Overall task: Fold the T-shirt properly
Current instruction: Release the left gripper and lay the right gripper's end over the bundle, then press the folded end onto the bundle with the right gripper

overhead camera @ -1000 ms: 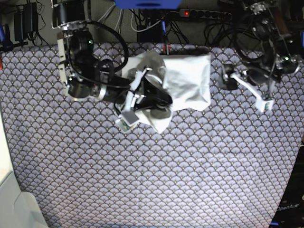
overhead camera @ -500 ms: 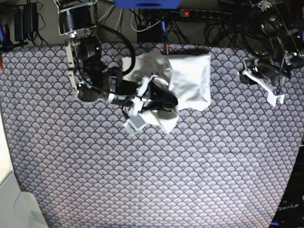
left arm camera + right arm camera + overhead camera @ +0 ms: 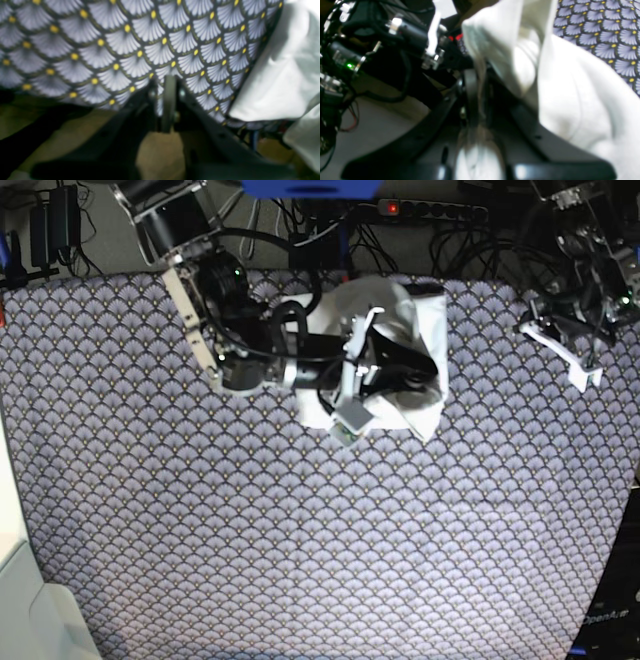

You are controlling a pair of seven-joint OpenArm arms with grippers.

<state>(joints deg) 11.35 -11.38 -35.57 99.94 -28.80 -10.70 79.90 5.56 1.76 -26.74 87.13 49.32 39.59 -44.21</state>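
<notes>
i see one t-shirt [image 3: 420,345], bunched at the far edge of the scale-patterned surface [image 3: 300,530] with no clear long axis, and my two hands: the right hand [image 3: 480,82] pinched tight on its cloth, the left hand [image 3: 585,375] closed empty well apart.

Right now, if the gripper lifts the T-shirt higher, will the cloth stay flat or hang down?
It will probably hang and sag: the T-shirt already drapes in soft folds from the right gripper, shut on its edge. It looks light and thin. It may drag across the patterned tablecloth rather than slide cleanly.
</notes>
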